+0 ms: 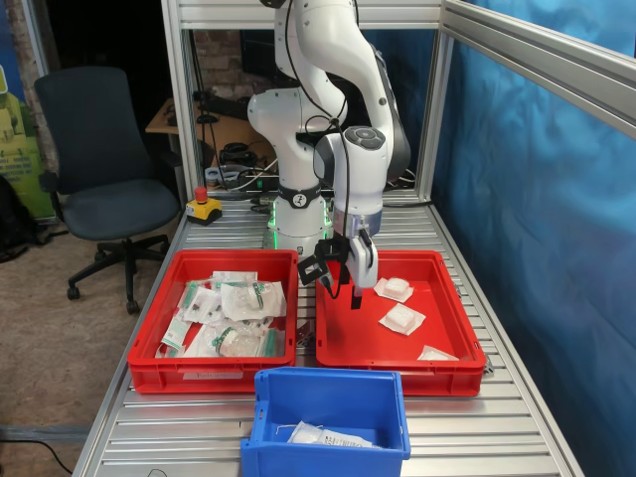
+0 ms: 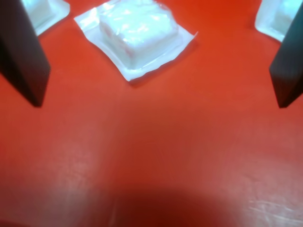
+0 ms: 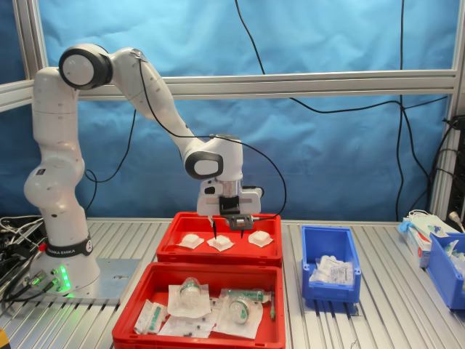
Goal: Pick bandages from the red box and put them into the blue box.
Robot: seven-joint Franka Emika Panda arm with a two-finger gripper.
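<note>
The red box (image 1: 397,375) holds three bandages. In the first exterior view they lie at the back (image 1: 395,288), in the middle (image 1: 401,318) and by the front wall (image 1: 437,353). My gripper (image 1: 343,291) is open and empty, well above the box floor, to the first exterior view's left of them. In the wrist view my gripper (image 2: 158,101) has bare red floor between its fingers (image 2: 21,52), with one bandage (image 2: 137,33) just beyond the tips. The second exterior view shows my gripper (image 3: 227,231) on the near side of the middle bandage (image 3: 220,243). The blue box (image 1: 328,380) stands in front, holding a wrapped packet (image 1: 323,434).
A second red tray (image 1: 209,376) with a pale front label holds several green-print packets (image 1: 248,298) beside the red box. The arm's base (image 1: 298,214) stands behind both trays. A red stop button (image 1: 202,204) sits at the back. Another blue bin (image 3: 447,269) is at the second exterior view's right.
</note>
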